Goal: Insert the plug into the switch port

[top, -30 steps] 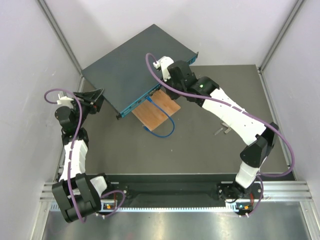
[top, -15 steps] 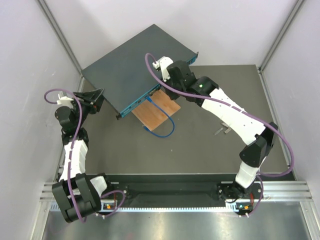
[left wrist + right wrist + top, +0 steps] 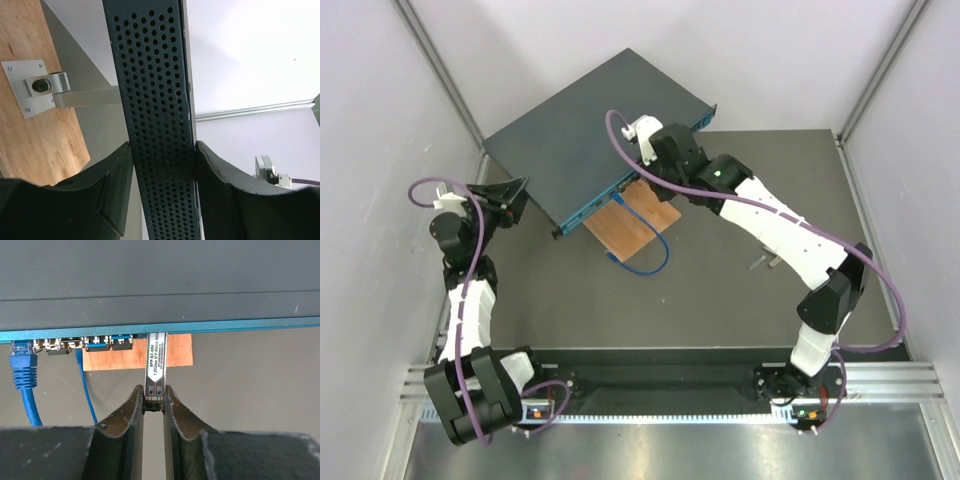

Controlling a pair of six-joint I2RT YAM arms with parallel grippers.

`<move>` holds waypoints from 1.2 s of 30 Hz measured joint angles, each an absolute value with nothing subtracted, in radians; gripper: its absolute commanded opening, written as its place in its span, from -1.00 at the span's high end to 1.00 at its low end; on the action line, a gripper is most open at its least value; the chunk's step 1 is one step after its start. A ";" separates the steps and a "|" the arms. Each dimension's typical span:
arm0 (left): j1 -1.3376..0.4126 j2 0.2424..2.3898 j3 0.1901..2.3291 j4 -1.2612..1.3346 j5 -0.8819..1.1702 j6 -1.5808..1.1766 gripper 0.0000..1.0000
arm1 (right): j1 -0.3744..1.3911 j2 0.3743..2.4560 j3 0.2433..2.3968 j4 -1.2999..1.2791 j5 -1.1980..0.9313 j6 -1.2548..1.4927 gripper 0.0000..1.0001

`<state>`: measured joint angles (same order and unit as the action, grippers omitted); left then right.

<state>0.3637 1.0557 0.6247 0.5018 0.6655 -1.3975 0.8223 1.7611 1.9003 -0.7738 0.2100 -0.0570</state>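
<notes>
From above, the switch (image 3: 590, 130) is held at an angle above the far left part of the dark table (image 3: 750, 290), its lighter teal port face turned toward the arms and the right. The left gripper (image 3: 518, 192) meets the middle of the switch's left side. The right gripper (image 3: 632, 180) reaches the port face near its middle, above a small wooden board (image 3: 638, 222) that pokes out from beneath that edge. A blue cable (image 3: 658, 255) runs from the port face and loops across the board onto the table. The plug is too small to make out here. In the left wrist view, the left gripper (image 3: 162, 167) is clamped on the switch (image 3: 155, 90), with a finger (image 3: 117, 185) pressed against each side of its perforated end wall. Below it lies a wooden panel (image 3: 45, 150) carrying a grey metal bracket (image 3: 35, 87). In the right wrist view, the right gripper (image 3: 154, 400) pinches the rear end of the plug (image 3: 155, 362), a slim silver module with a printed label. Its front end meets the row of ports along the teal face of the switch (image 3: 160, 280), just right of the other sockets. How deep it sits cannot be told. At the left end the blue cable (image 3: 22, 370) is plugged into a port, and the wooden board (image 3: 130, 359) shows behind the plug.
</notes>
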 measured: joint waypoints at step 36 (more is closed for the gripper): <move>0.362 1.056 0.625 0.501 0.662 -1.397 1.00 | 0.824 1.729 1.822 -0.642 0.231 -0.090 1.00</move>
